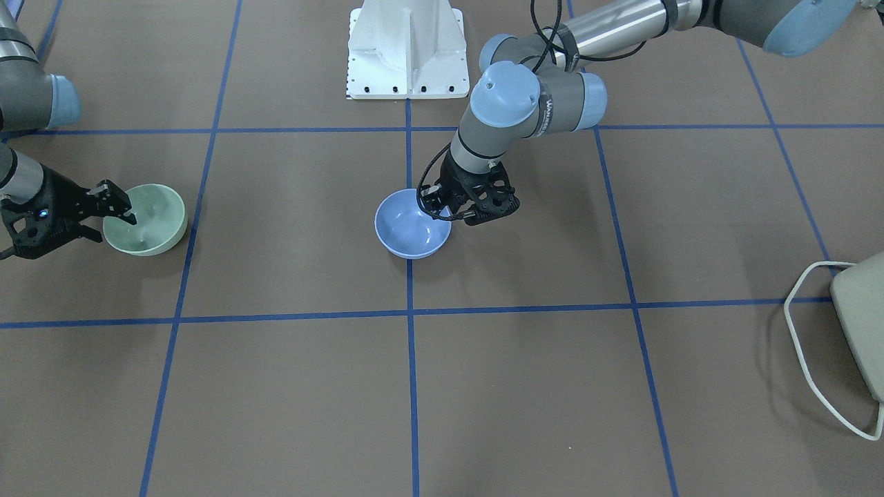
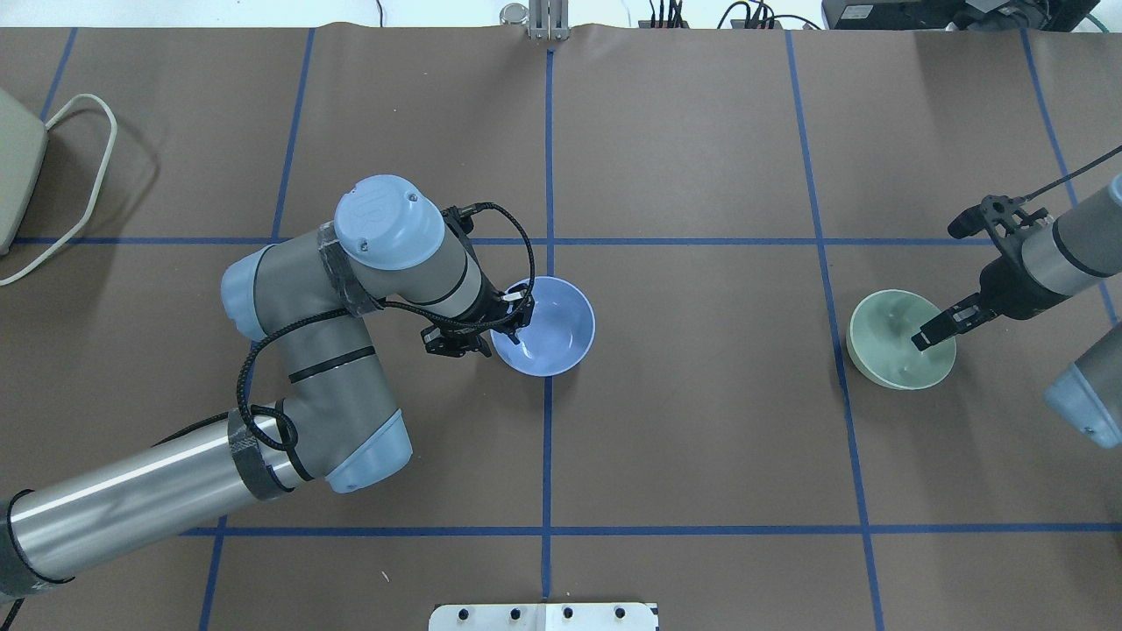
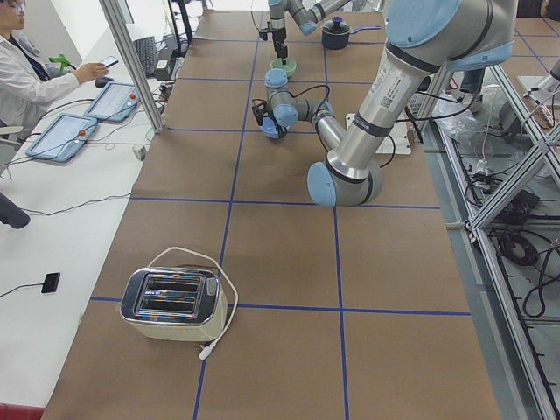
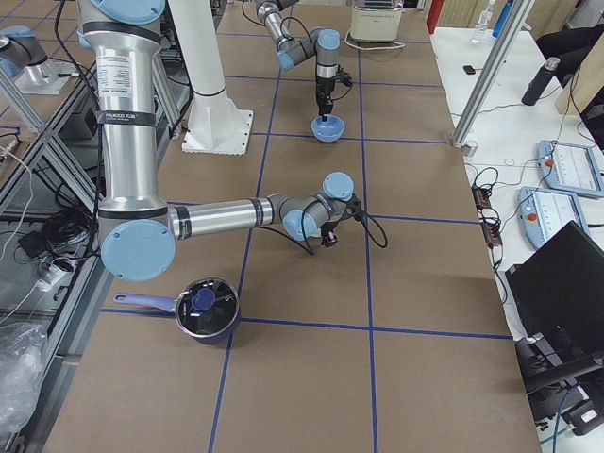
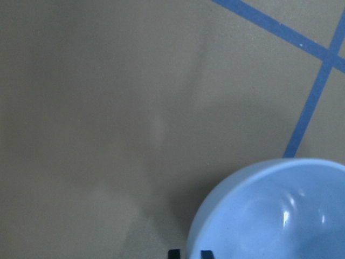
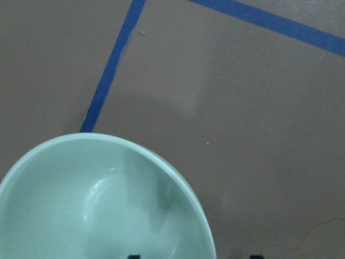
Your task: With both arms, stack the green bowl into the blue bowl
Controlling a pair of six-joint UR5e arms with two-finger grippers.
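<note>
The blue bowl (image 1: 411,231) sits upright at the table's middle, on a blue tape line; it also shows in the overhead view (image 2: 554,331). My left gripper (image 1: 442,215) (image 2: 513,329) is opening at its rim, one finger inside and one outside; the left wrist view shows the two tips (image 5: 190,253) close together at the rim (image 5: 269,216). The green bowl (image 1: 148,221) (image 2: 894,346) sits upright on my right side. My right gripper (image 1: 114,230) (image 2: 940,331) is open and straddles its rim, with wide-set tips (image 6: 194,256) either side of the bowl's wall.
A toaster (image 2: 17,175) (image 3: 171,302) with a white cord stands at the table's far left end. A dark pot with a lid (image 4: 206,309) stands near the right end. The white pedestal (image 1: 407,48) is at the robot's base. An operator (image 3: 26,70) sits beside the table.
</note>
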